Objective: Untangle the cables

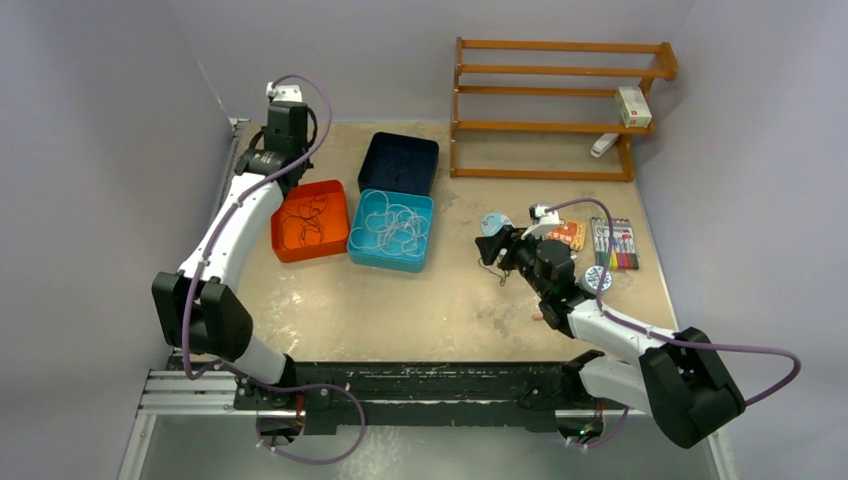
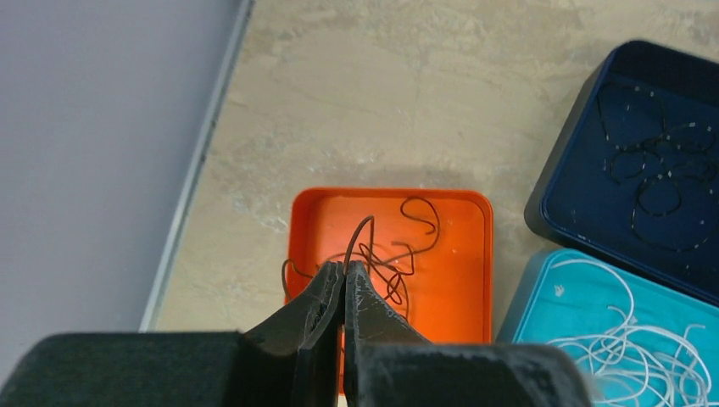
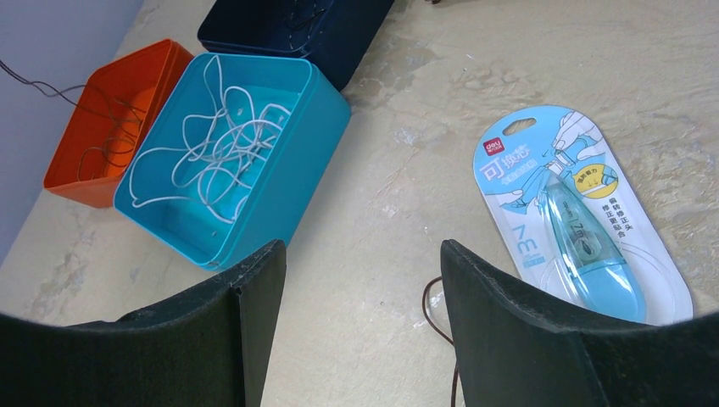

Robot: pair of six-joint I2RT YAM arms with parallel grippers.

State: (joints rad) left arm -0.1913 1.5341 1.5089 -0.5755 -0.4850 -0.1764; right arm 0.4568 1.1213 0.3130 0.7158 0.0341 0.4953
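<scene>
Brown cables [image 2: 392,264] lie tangled in the orange box [image 2: 471,280]. My left gripper [image 2: 346,268] hangs above that box, shut on one brown strand that arcs up out of its tips. White cables [image 3: 216,146] fill the teal box [image 3: 315,119], and dark cables [image 2: 653,161] lie in the navy box [image 2: 560,212]. My right gripper [image 3: 363,248] is open over bare tabletop with nothing between its fingers. A loose brown strand [image 3: 432,302] curls on the table beside its right finger.
A packaged blue correction tape [image 3: 570,212] lies just behind the right gripper. A marker pack [image 1: 615,243] and small items lie at the right. A wooden rack [image 1: 560,110] stands at the back right. The wall runs along the table's left edge.
</scene>
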